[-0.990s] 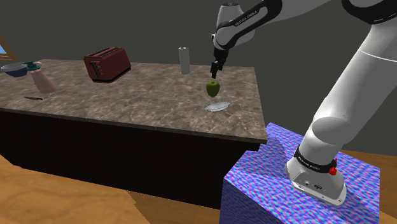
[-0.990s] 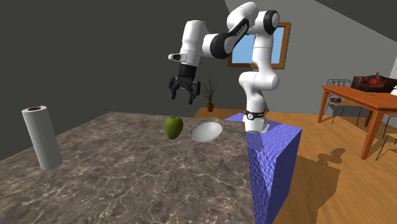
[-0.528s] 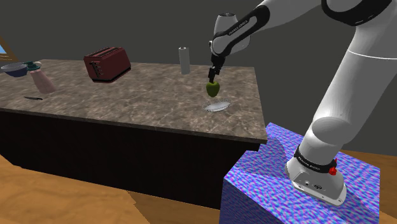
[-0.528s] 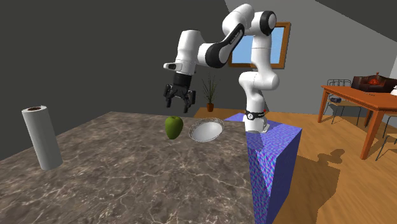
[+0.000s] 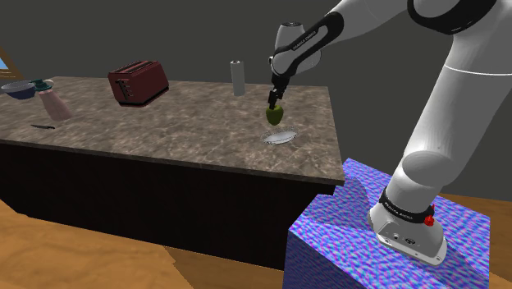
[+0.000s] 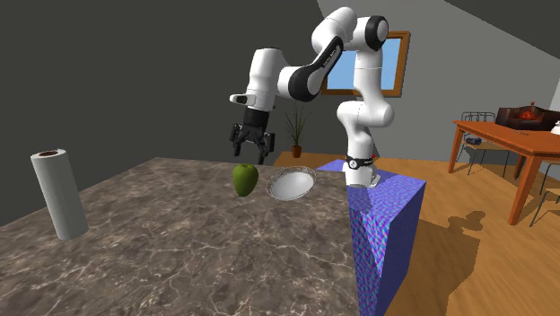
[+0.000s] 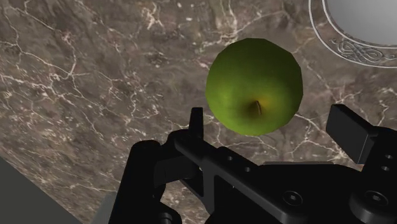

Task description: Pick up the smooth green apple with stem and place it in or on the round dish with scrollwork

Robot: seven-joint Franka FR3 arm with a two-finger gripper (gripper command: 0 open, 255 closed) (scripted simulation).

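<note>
A smooth green apple [image 7: 254, 86] with a short brown stem stands on the dark marble counter [image 5: 164, 131]. It also shows as the apple [image 5: 275, 115] in the shoulder view and the apple [image 6: 244, 179] in the second exterior view. Right beside it lies the round pale dish with a scrollwork rim [image 6: 293, 184], seen too as the dish [image 5: 280, 136] and the dish [image 7: 362, 25]. My gripper [image 6: 249, 155] hangs open just above the apple, fingers apart and touching nothing. Through the wrist camera the gripper [image 7: 270, 124] has the apple between and just beyond its fingertips.
A paper towel roll [image 6: 59, 194] stands at the counter's far end, also visible as the roll [image 5: 238, 78]. A dark red toaster [image 5: 138, 82], a pink cup [image 5: 56, 105], bowls [image 5: 20, 89] and a knife [image 5: 43, 126] sit toward the shoulder view's left. The blue stand [image 5: 386, 246] adjoins the counter.
The gripper has come down toward the apple and shifted slightly over it, staying open. Apple and dish have not moved.
</note>
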